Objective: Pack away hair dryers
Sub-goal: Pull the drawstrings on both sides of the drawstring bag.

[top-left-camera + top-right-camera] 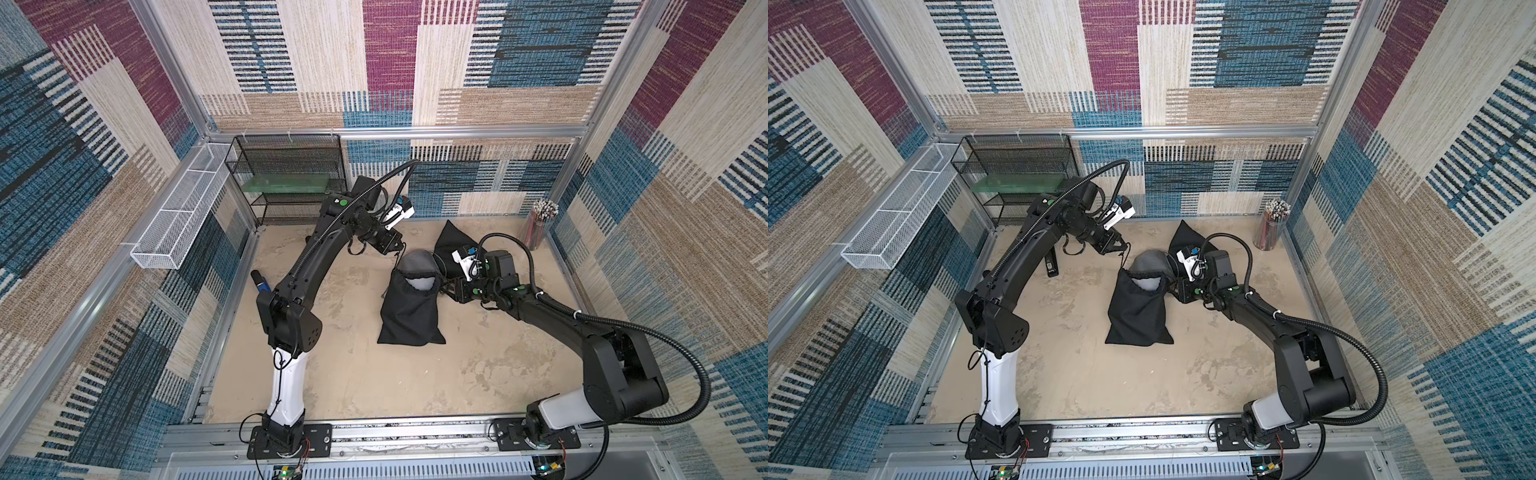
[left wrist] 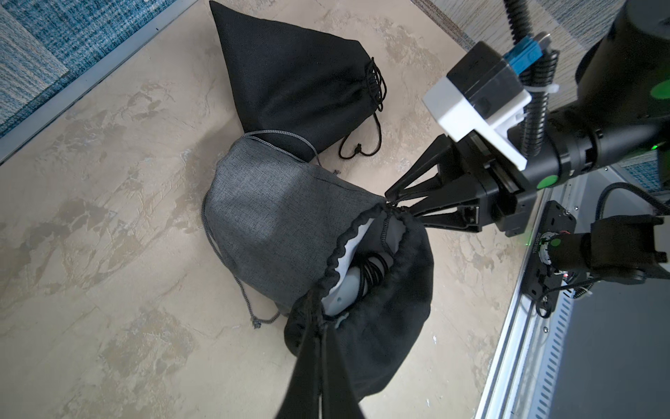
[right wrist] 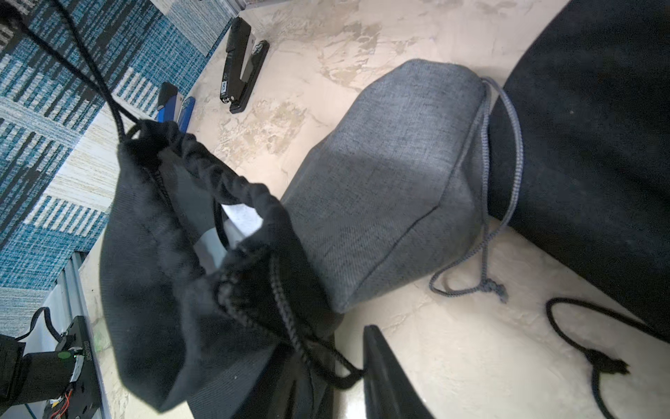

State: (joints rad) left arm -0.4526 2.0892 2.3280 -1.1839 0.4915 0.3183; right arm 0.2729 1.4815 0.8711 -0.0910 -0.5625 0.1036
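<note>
The white dryer (image 2: 337, 303) is sitting inside the black pouch (image 1: 409, 316) mid-tabletop (image 1: 374, 382), its pale shell and bundled cord (image 2: 369, 267) showing through the half-open mouth. Judging by how the pouch is lying in both top views, the dryer's long axis is running 12 to 6, with the exposed end pointing to 12. It is looking like hard, smooth plastic: stiff, slippery and heavy enough to be sagging the soft cloth. So the drawstring (image 3: 95, 78), not the shell, is offering the sound hold.

The left tool (image 1: 1121, 248), at 11 o'clock of the mouth, is clamping closed on that drawstring and holding it taut. The right tool (image 2: 398, 204), at 3 o'clock, is standing with jaws narrow at the rim; whether it is gripping I cannot tell. A grey pouch (image 2: 268, 225) is touching the mouth at 12, and a second pouch (image 2: 290, 72) is lying at 1.
</note>
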